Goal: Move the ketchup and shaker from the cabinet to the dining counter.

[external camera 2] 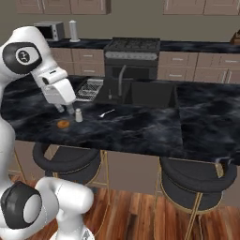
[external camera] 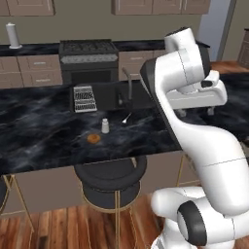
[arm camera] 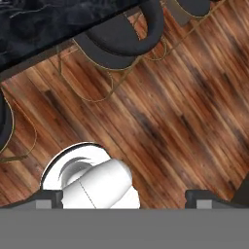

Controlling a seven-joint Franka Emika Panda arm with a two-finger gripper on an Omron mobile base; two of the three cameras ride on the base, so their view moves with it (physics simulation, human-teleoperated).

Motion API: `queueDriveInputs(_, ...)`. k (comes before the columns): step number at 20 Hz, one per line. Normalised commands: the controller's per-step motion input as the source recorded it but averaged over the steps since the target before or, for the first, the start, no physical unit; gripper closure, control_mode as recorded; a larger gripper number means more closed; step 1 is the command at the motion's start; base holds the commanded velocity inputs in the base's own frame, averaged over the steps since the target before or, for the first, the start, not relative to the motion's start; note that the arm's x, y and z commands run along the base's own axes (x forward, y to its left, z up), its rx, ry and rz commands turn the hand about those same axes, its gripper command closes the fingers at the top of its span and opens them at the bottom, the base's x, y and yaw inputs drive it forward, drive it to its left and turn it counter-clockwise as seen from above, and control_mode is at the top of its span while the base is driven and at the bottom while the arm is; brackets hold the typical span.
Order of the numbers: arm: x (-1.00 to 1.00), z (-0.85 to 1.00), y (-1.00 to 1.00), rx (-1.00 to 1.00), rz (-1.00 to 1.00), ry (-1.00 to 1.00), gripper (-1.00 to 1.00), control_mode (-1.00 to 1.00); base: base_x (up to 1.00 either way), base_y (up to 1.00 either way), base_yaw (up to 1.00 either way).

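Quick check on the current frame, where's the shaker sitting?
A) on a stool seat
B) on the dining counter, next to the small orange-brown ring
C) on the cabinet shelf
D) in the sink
B: the shaker stands upright on the black marble dining counter, just beside the orange-brown ring and apart from it, in front of the sink.

small pale shaker (external camera: 105, 126) stands upright on the black marble dining counter (external camera: 44, 131), apart from anything.
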Motion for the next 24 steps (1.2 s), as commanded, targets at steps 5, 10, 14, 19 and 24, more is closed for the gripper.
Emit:
queueDriveInputs(5,0.0,0.0,0.0,0.0,0.0,0.0,-1.0,1.0,-0.08,-1.0,0.04)
queueDriveInputs(10,0.0,0.0,0.0,0.0,0.0,0.0,-1.0,1.0,-0.08,-1.0,-0.06)
queueDriveInputs(14,0.0,0.0,0.0,0.0,0.0,0.0,-1.0,1.0,-0.01,-1.0,-0.27)
queueDriveInputs(19,0.0,0.0,0.0,0.0,0.0,0.0,-1.0,1.0,0.0,-1.0,-0.43)
queueDriveInputs(24,0.0,0.0,0.0,0.0,0.0,0.0,-1.0,1.0,0.06,-1.0,-0.56)
